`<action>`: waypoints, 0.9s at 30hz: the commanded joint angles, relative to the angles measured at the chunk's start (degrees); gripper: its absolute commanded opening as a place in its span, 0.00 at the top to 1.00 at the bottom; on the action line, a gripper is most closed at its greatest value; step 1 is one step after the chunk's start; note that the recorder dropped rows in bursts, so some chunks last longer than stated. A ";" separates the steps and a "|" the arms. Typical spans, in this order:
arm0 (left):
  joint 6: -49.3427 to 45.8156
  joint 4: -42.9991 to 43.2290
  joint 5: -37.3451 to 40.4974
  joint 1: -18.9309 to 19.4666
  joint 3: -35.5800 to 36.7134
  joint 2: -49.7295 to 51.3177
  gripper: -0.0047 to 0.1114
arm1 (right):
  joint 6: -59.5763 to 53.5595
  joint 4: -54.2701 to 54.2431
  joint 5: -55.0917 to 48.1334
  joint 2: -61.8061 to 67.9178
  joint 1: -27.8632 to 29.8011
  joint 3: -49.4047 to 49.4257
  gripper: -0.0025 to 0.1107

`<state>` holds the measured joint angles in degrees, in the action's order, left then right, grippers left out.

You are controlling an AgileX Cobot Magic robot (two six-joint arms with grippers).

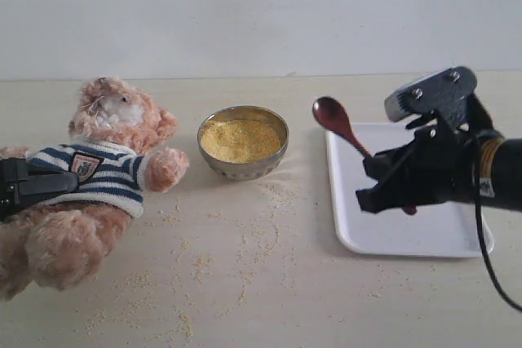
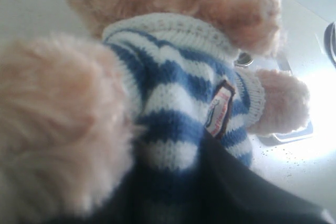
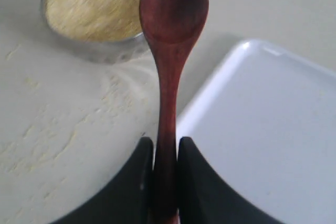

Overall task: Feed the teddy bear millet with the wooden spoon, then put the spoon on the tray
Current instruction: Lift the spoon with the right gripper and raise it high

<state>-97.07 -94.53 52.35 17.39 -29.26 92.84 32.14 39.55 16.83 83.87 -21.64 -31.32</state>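
Pale tabletop (image 1: 285, 299): my right gripper (image 3: 165, 148) pinches the empty wooden spoon (image 1: 334, 116) over the tray (image 1: 408, 238); my left gripper (image 1: 37, 183) lies against the teddy bear (image 1: 106, 165), grip untellable. I'd scoop the millet (image 1: 241, 140) shallow, level.

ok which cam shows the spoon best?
Right wrist view: the spoon is close up, from empty bowl to handle clamped in the right gripper. Exterior view shows it small, handle partly hidden by the gripper. Left wrist view shows the teddy bear, no spoon.
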 commanded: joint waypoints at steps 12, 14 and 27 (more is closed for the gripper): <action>-0.29 -0.36 0.86 0.04 0.02 -0.50 0.92 | 65.92 60.40 27.85 9.30 28.82 -31.63 0.98; -0.29 -0.36 0.86 0.04 0.02 -0.50 0.92 | 66.54 60.40 30.37 10.86 30.28 -35.12 0.98; -0.29 -0.36 0.02 0.04 0.02 -0.50 0.92 | 35.58 60.40 -4.54 11.76 12.14 -38.61 0.98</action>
<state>-97.07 -94.53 51.58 17.39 -29.26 92.84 78.25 100.07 27.21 95.34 -4.34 -70.09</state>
